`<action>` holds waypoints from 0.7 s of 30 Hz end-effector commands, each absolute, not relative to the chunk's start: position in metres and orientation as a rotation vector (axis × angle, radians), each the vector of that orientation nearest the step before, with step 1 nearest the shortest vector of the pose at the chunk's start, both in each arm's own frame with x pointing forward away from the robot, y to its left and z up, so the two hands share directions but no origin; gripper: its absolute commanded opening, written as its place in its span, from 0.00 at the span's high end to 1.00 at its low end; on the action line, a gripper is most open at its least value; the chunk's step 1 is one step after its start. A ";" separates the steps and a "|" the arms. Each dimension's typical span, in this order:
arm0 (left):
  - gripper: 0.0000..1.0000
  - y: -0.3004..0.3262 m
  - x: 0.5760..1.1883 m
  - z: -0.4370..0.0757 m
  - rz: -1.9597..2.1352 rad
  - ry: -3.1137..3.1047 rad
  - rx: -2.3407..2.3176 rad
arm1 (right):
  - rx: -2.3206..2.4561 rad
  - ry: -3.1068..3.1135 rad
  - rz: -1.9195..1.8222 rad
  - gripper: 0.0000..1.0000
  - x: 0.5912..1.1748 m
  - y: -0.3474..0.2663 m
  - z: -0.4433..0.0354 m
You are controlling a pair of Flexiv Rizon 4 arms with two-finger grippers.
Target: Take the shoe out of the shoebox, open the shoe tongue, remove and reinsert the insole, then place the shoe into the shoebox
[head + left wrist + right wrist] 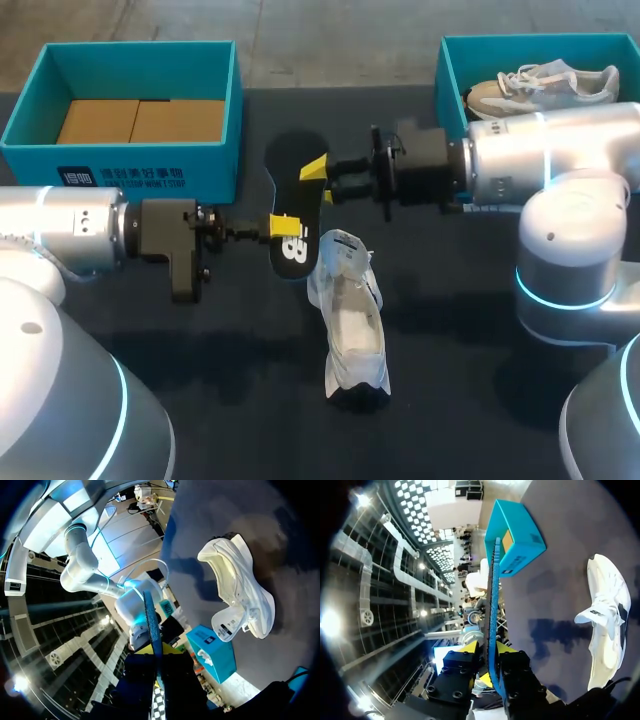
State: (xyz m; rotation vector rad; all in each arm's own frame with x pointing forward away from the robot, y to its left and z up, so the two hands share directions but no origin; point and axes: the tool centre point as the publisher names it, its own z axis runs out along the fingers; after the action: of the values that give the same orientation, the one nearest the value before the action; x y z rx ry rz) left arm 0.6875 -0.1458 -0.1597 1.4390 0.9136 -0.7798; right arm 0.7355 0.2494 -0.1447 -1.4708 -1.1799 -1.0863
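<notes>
**Desk:** Which step is this?

**Photographer:** The insole [292, 205] is out of the shoe and held off the table between the two arms. The left gripper [283, 226] pinches its heel end and the right gripper [318, 172] pinches its side further up, each closed on it. The white shoe [352, 318] lies on the table just beside them, tongue pulled back. I judge removal done and reinsertion next.

**Desk:** What does the next move call for?

**Photographer:** Probably one gripper letting go, so the other can point the insole toe-first at the shoe's mouth. The shoe lies loose, so it may need steadying. After that it goes into a box.

**Desk:** What do the wrist views add?

**Photographer:** The grip. Each shows the insole edge-on, a thin blue-black strip [152, 625] running out from between that arm's yellow tips, and the same on the right [493, 610]. The left wrist also looks into the shoe's open mouth [240, 592]. Only the head view shows both holds at once, the left box [120, 160] with cardboard inside, and the right box [450, 60] with a second shoe [545, 85].
</notes>
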 end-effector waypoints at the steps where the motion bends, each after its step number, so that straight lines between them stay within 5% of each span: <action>1: 1.00 -0.147 0.687 -0.160 -0.776 0.913 1.437 | -1.472 -1.172 -1.092 0.85 0.734 0.251 -0.144; 3: 1.00 -0.147 0.687 -0.160 -0.776 0.913 1.437 | -1.466 -1.166 -1.096 1.00 0.734 0.251 -0.145; 14: 1.00 -0.147 0.687 -0.160 -0.780 0.914 1.434 | -1.434 -1.171 -1.095 1.00 0.729 0.257 -0.147; 16: 0.55 -0.147 0.686 -0.159 -0.783 0.923 1.428 | -1.431 -1.172 -1.095 1.00 0.728 0.257 -0.148; 17: 0.13 -0.146 0.685 -0.159 -0.796 0.933 1.422 | -1.430 -1.173 -1.094 1.00 0.727 0.256 -0.149; 18: 0.00 -0.145 0.684 -0.158 -0.800 0.949 1.418 | -1.429 -1.173 -1.095 1.00 0.727 0.256 -0.149; 21: 0.00 -0.138 0.681 -0.156 -0.806 0.993 1.425 | -1.419 -1.192 -1.098 1.00 0.725 0.253 -0.150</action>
State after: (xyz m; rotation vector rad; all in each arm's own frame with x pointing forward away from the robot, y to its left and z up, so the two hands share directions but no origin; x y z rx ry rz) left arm 0.6887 -0.1433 -0.1616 1.4157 0.9666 -0.8124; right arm 0.7271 0.2545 -0.1489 -1.4202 -1.1909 -1.0955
